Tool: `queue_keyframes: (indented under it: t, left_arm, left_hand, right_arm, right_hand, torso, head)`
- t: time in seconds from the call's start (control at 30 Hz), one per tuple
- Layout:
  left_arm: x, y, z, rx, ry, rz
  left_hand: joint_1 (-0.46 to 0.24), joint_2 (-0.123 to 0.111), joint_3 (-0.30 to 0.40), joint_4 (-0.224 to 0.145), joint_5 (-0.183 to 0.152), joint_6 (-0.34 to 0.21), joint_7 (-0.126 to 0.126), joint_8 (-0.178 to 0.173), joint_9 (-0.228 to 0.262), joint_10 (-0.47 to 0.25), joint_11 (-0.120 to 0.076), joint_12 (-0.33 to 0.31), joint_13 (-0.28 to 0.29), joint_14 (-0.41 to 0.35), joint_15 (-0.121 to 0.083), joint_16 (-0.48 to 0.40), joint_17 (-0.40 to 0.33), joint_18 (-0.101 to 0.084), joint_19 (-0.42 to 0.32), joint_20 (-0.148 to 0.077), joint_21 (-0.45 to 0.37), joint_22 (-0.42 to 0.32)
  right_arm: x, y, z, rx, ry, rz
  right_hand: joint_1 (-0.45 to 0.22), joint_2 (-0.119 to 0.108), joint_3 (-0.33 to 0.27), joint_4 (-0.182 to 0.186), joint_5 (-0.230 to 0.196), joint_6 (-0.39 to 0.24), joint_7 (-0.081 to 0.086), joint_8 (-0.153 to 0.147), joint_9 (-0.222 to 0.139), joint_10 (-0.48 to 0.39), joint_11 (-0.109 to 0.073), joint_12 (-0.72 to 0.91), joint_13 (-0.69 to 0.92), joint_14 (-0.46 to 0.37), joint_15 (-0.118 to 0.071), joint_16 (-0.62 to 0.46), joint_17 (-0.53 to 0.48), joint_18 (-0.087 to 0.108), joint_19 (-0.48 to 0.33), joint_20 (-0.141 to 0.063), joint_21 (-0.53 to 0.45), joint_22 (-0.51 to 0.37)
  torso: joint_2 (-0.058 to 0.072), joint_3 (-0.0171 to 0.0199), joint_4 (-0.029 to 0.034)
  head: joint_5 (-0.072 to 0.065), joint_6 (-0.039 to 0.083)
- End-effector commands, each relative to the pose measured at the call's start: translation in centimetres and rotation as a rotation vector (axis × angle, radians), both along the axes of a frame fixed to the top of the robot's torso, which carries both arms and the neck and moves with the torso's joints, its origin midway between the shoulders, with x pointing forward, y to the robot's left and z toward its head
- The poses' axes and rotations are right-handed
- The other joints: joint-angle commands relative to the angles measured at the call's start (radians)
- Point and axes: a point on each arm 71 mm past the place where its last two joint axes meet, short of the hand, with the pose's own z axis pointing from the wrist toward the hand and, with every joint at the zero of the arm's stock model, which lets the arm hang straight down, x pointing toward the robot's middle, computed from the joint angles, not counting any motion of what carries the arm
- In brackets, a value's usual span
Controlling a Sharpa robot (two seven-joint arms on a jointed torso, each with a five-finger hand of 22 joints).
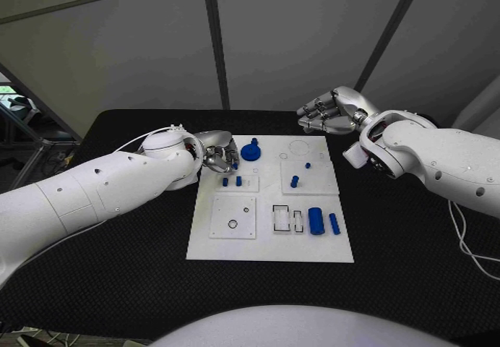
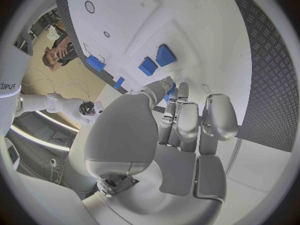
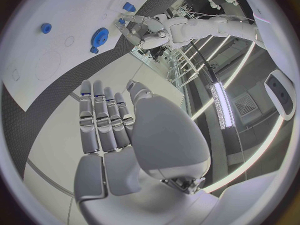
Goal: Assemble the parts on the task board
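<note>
Head view: task board [image 1: 269,249] lies centred on the black bench [image 1: 417,260]. Left hand [image 1: 218,157] sits at the board's far left edge beside a blue gear [image 1: 251,152]; whether it grips anything cannot be told. Right hand [image 1: 332,112], fingers curled, holds nothing beyond the board's far edge. Blue parts [image 1: 323,221] lie near the board's right side.

Left wrist view: left hand [image 2: 178,130] is above the board, with blue pieces [image 2: 156,60] beyond the fingertips.

Right wrist view: right hand [image 3: 115,122] is released, fingers extended.
</note>
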Motion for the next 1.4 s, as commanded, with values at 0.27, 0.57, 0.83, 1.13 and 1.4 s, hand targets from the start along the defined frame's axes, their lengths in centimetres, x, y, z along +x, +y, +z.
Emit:
queue_keyframes:
  t: [0.27,0.57,0.83,1.13,1.4]
  left_arm:
    - [0.0,0.0,0.0,0.004,0.013,-0.003]
    - [0.1,0.2,0.0,0.007,0.012,0.007]
    - [0.0,1.3,0.1,0.007,-0.001,0.029]
    - [0.1,4.0,1.6,-0.101,-0.039,0.097]
    - [0.0,7.8,3.1,-0.482,-0.007,0.263]
  left_hand:
    - [-0.009,-0.004,-0.007,0.000,-0.005,-0.023,0.001,-0.016,-0.006,-0.001,0.002,-0.005,0.003,-0.006,0.004,-0.002,-0.003,-0.035,-0.003,0.001,-0.005,0.000]
    - [-0.008,-0.008,-0.011,-0.003,-0.004,-0.114,0.011,-0.081,-0.036,0.001,0.001,-0.010,0.012,-0.007,0.003,0.001,-0.007,-0.035,-0.003,0.001,-0.008,0.002]
    - [-0.004,-0.010,-0.018,-0.004,-0.004,-0.159,0.018,-0.110,-0.045,-0.005,0.005,-0.016,0.016,-0.012,0.006,-0.003,-0.019,-0.033,-0.006,0.003,-0.016,-0.001]
    - [0.013,-0.004,-0.013,-0.013,0.000,-0.065,0.013,-0.056,-0.024,-0.011,0.010,-0.011,0.024,-0.055,0.011,-0.051,-0.113,-0.012,-0.053,0.005,-0.126,-0.067]
    - [0.015,0.007,0.011,-0.022,-0.001,-0.016,0.018,-0.032,-0.024,-0.019,0.018,-0.001,0.031,-0.191,0.015,-0.206,-0.369,0.042,-0.200,0.012,-0.427,-0.247]
  right_arm:
    - [0.0,0.1,0.1,-0.002,0.001,0.007]
    - [0.1,-0.1,0.0,-0.030,0.006,-0.009]
    - [0.2,-0.5,-0.4,-0.196,-0.020,-0.034]
    - [0.0,-0.7,-1.1,-0.538,-0.089,-0.026]
    - [-0.8,-0.4,-1.3,-0.724,-0.178,-0.015]
  right_hand:
    - [-0.009,0.004,0.006,0.001,0.006,0.003,0.010,0.002,0.001,-0.008,0.000,0.006,-0.001,-0.003,0.003,0.003,-0.002,0.004,0.006,0.002,-0.004,-0.001]
    - [-0.014,-0.002,0.005,0.000,0.005,0.000,0.012,0.001,0.001,-0.016,0.003,0.004,-0.002,-0.010,0.006,0.002,-0.007,0.003,0.004,0.004,-0.010,-0.002]
    - [0.008,-0.016,0.014,-0.041,-0.035,0.023,-0.009,0.012,0.004,-0.017,-0.013,0.004,-0.002,0.090,-0.024,0.049,0.004,0.001,0.092,-0.034,0.025,0.016]
    - [0.011,-0.026,0.029,-0.093,-0.067,0.103,-0.058,0.032,0.005,0.102,-0.073,-0.013,-0.002,0.390,-0.126,0.281,0.146,-0.001,0.358,-0.140,0.247,0.131]
    - [-0.030,-0.051,0.146,-0.088,-0.113,0.152,-0.076,0.015,0.001,0.157,-0.089,-0.113,-0.001,0.392,-0.133,0.680,0.468,-0.009,0.372,-0.149,0.433,0.266]
  torso:
    - [0.000,-0.0003,0.0002]
    - [0.000,-0.0005,0.0005]
    - [-0.001,-0.0008,-0.0007]
    - [-0.004,-0.0002,0.0013]
    - [-0.005,-0.0015,0.0030]
  head:
    - [0.001,0.001]
    - [0.001,0.002]
    - [-0.003,0.005]
    - [-0.008,0.017]
    - [-0.045,0.028]
